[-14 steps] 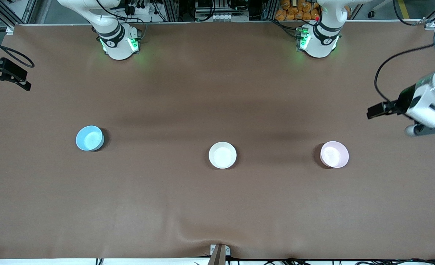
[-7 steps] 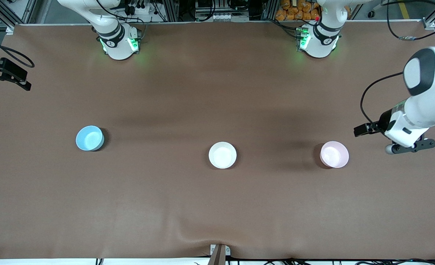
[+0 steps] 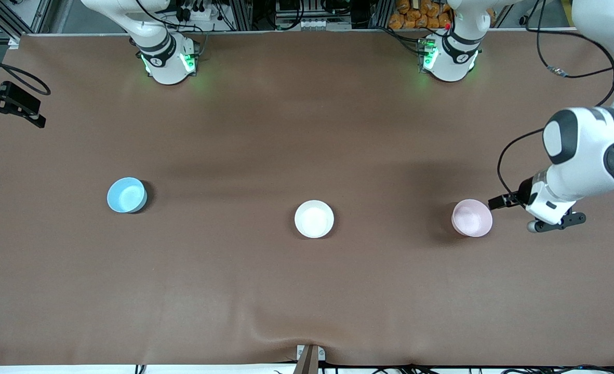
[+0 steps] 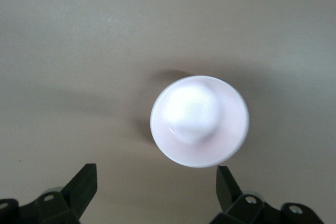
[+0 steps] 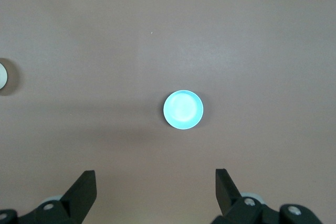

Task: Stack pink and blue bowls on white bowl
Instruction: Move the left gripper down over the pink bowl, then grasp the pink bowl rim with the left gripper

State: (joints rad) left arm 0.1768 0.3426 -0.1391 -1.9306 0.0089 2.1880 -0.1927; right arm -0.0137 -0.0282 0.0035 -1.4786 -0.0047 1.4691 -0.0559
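The pale pink bowl point(image 3: 472, 218) sits on the brown table toward the left arm's end. The white bowl point(image 3: 314, 219) sits mid-table. The sky blue bowl point(image 3: 127, 195) sits toward the right arm's end. My left gripper point(image 3: 552, 222) hangs over the table just beside the pink bowl. In the left wrist view it point(image 4: 156, 182) is open and empty, with the pink bowl point(image 4: 199, 120) just off its fingertips. My right gripper point(image 5: 156, 184) is open and empty, high over the table, with the blue bowl point(image 5: 183, 109) far below.
The two arm bases point(image 3: 168, 59) point(image 3: 450, 54) stand at the table's edge farthest from the front camera. A metal bracket point(image 3: 309, 356) sits at the nearest edge, by a wrinkle in the cloth. A rim of the white bowl point(image 5: 2, 75) shows in the right wrist view.
My left arm has swung in from the table's end and come down close beside the pink bowl. The bowls and the right arm have not moved.
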